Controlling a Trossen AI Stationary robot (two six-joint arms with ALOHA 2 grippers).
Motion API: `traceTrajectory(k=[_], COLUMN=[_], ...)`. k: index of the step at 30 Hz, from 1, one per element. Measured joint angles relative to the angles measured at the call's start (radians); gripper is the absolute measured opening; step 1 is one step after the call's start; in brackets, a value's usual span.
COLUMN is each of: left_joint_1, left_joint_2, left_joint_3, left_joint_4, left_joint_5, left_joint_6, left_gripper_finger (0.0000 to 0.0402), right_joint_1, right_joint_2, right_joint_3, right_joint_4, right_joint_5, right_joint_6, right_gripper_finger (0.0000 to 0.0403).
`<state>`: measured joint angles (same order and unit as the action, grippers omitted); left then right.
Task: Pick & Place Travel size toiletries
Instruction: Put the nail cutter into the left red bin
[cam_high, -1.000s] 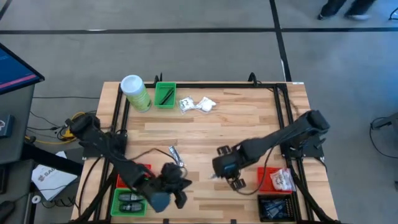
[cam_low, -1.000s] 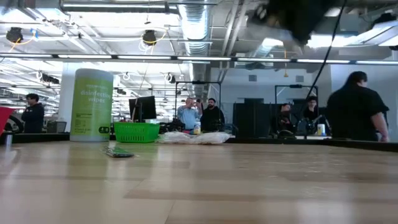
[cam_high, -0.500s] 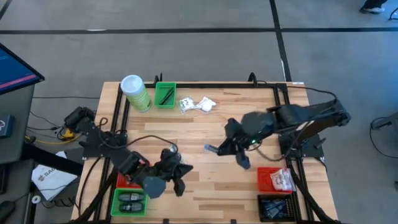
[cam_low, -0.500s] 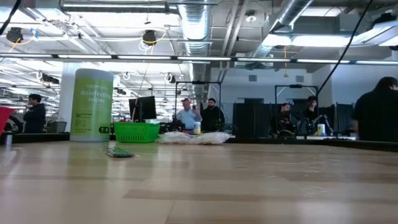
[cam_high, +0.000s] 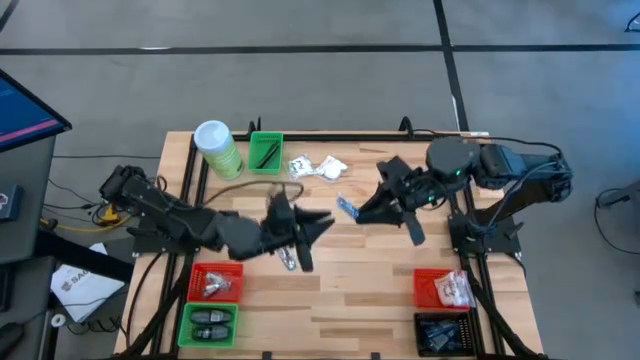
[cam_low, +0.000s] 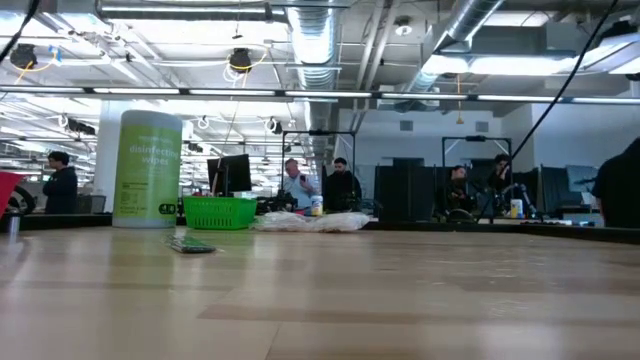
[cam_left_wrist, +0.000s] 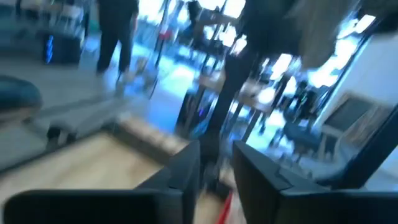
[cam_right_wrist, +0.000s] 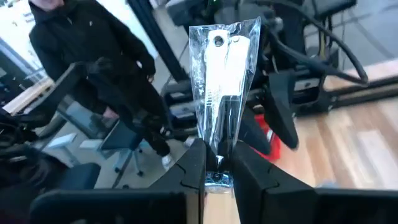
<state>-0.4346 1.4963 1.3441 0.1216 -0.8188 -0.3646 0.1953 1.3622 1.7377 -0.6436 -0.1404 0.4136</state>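
Observation:
My right gripper (cam_high: 362, 210) hangs over the table's middle, toward the far edge, shut on a clear packet (cam_right_wrist: 221, 81) with a white and silvery item inside. My left gripper (cam_high: 318, 222) hovers near the table's middle, partly open and empty. Just nearside of it a slim silvery packet (cam_high: 287, 258) lies flat on the wood. White crinkly sachets (cam_high: 316, 167) lie in a small heap near the far edge and also show in the low view (cam_low: 310, 221). Neither gripper shows in the low view. My right gripper pinches the clear packet by its lower sealed end (cam_right_wrist: 217, 163) between the two fingers. The packet sticks out straight beyond the fingertips (cam_right_wrist: 198, 160), along the fingers. In the high view it is lifted clear of the table, with the fingers pointing toward the table's left.
A green canister (cam_high: 218, 148) and a small green bin (cam_high: 265, 153) stand at the far left. A red bin (cam_high: 215, 283) and a green bin (cam_high: 208, 325) sit at the near left. A red bin (cam_high: 444, 289) and a black bin (cam_high: 440, 333) sit near right.
My right gripper has carried the clear packet from beside the near-right red bin toward the far edge, rising out of the low view and turning to point left. My left gripper has swung from the near-left bins toward the table's middle.

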Motion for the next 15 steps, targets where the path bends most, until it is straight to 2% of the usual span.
traceTrajectory(k=[5, 10, 15], left_joint_1=[0.085, 0.140, 0.181], left_joint_2=[-0.039, -0.052, -0.050], left_joint_3=[0.000, 0.000, 0.000], left_joint_4=[0.214, 0.260, 0.264], left_joint_5=[0.183, 0.206, 0.286], left_joint_6=[0.174, 0.201, 0.169], left_gripper_finger=[0.0151, 0.0205, 0.0245], right_joint_1=[-0.068, -0.116, -0.160], right_joint_2=[-0.001, 0.001, 0.000], right_joint_3=[0.003, 0.002, 0.002], right_joint_4=[0.013, 0.061, 0.080], right_joint_5=[-0.054, -0.102, -0.110], right_joint_6=[-0.028, -0.047, -0.050], right_gripper_finger=[0.0042, 0.0043, 0.0043])
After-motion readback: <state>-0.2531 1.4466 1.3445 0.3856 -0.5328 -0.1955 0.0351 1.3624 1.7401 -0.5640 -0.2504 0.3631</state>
